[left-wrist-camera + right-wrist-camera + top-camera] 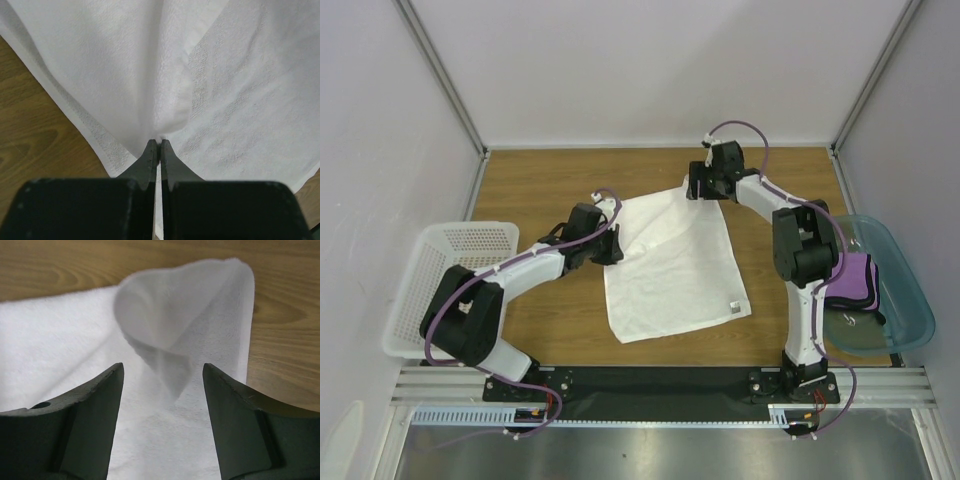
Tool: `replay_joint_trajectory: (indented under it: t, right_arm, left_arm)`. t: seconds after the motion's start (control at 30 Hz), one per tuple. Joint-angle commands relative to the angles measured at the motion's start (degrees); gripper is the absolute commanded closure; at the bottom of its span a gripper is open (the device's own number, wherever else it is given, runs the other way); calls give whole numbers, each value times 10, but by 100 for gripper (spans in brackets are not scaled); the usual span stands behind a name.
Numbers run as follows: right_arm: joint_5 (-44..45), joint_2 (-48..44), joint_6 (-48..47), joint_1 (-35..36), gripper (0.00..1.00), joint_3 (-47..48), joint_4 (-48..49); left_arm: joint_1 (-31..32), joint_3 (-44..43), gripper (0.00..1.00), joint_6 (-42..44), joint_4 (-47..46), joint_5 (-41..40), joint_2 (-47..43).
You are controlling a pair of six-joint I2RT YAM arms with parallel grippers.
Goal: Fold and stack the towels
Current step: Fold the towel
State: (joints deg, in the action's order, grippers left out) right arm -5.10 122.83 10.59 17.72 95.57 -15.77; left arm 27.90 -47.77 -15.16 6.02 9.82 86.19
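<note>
Wood-grain tabletop, boxed in by plain pale panels: back wall, left wall, right wall. Aluminium corner struts in the back corners. Extrusion rail along the near edge, brushed steel sheet below it. Lighting is even and soft.

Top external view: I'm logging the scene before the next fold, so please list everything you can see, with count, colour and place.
white towel: one, white, spread at mid-table
purple towel: one, purple, in the bin
navy towel: one, dark, under the purple one, mostly hidden
basket: one, white perforated, left edge of the table
bin: one, translucent teal, right edge of the table
table: one, brown wood
left tool: one, black, shut on the white towel's left edge
right tool: one, black, open at the white towel's raised far corner
</note>
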Motion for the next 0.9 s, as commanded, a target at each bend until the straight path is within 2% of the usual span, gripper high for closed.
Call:
replay_joint_trajectory:
  t: [0.0, 0.17, 0.27, 0.3, 0.4, 0.6, 0.63, 0.67, 0.7, 0.73, 0.77, 0.87]
  right_arm:
    - [-123, -41, -50, -32, 31, -43, 88]
    - [-184, -21, -87, -45, 34, -35, 94]
    - [-213, -13, -83, -49, 41, -37, 104]
    - [-226, -12, -78, -49, 50, -40, 109]
    - [-242, -9, -64, -50, 60, -45, 131]
    - [-232, 7, -64, -50, 58, -21, 116]
    - [-225, 9, -68, -50, 62, -17, 111]
    - [-217, 8, -70, -50, 70, -12, 95]
    - [-200, 7, -72, -51, 87, -4, 87]
    - [-188, 4, -72, -50, 95, 1, 78]
    - [-166, -6, -72, -49, 100, 4, 58]
    - [-132, -39, -66, -50, 100, 7, 26]
  left_arm:
    - [3, 4, 100, -11, -14, -5, -20]
    - [3, -2, 100, -12, -9, -7, -13]
    - [2, -7, 100, -11, -5, -12, -12]
    - [3, -10, 100, -12, -4, -13, -10]
    - [2, -14, 100, -14, 2, -18, -9]
    - [3, -15, 100, -18, 14, -31, -26]
    - [3, -15, 100, -18, 15, -31, -30]
    - [2, -16, 100, -21, 20, -36, -37]
    - [2, -19, 100, -22, 24, -37, -41]
    - [2, -21, 100, -23, 29, -38, -45]
    - [1, -23, 100, -29, 42, -40, -54]
    - [1, -36, 100, -41, 69, -56, -69]
